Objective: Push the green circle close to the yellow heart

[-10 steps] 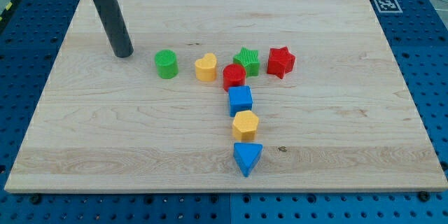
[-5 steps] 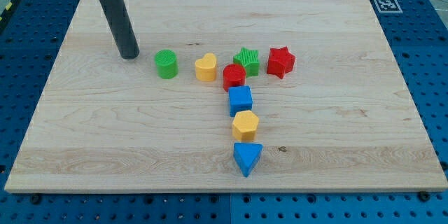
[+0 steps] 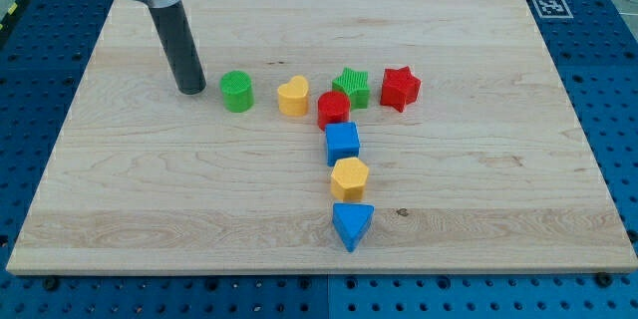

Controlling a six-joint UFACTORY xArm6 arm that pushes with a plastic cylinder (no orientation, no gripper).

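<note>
My tip [image 3: 190, 90] stands on the wooden worktop [image 3: 140, 189] just to the view's left of the green circle [image 3: 237, 92], near it but with a sliver of bare wood between them. There are no jaws on this arm, only the straight dark rod, so nothing is spread or pinched.

The green circle sits to the view's left of the yellow heart [image 3: 292, 97], near it but not touching. I judge the step in hand to be the approach: the tip is lined up behind the circle on the side away from the heart. The next move calls for a short, straight push toward the view's right, through the circle's middle so that it does not roll off to either side, and stopping before it knocks the heart.

To the view's right of the heart and close beside it lies a red cylinder [image 3: 333, 109], with a green star [image 3: 351, 86] and a red star [image 3: 400, 88] beyond. Below the red cylinder run a blue cube [image 3: 342, 143], a yellow hexagon [image 3: 350, 177] and a blue triangle [image 3: 352, 224].

The blocks look like ribbed, matte plastic; the worktop is pale grained wood resting on a blue perforated base [image 3: 598, 50].
</note>
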